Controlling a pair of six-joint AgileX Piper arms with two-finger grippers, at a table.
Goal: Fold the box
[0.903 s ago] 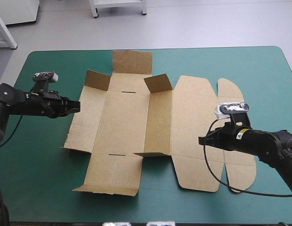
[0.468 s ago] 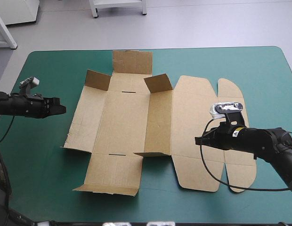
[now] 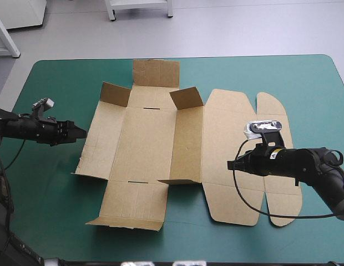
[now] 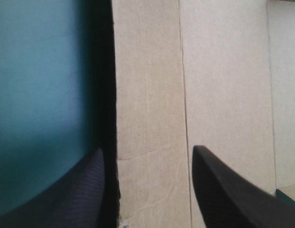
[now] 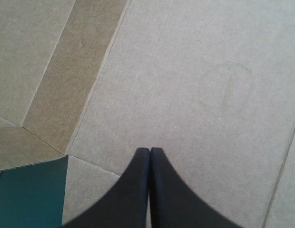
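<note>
Lying mostly flat across the middle of the table (image 3: pixel 322 88) in the high view, the box (image 3: pixel 147 138) has two short flaps (image 3: pixel 115 93) standing up on its far side. The left gripper (image 3: pixel 77 134) sits just off the box's left edge, pointing at it. The right gripper (image 3: pixel 230 164) hangs over the broad rounded panel on the box's right part, pointing toward the box's middle.

In the left wrist view, the left gripper's fingers (image 4: pixel 223 194) stand well apart with nothing clamped. The box's left edge runs between them, one finger over the teal-green cover (image 4: pixel 43 95) and the other over board.

In the right wrist view, the right gripper's fingers meet in one pointed arch, holding nothing, with board under and ahead of them. They do not touch it. A faint ring with a stroke inside, the mark (image 5: pixel 227 89), lies ahead of the tip; it reads as no word. A corner of cover shows beside the gripper.
</note>
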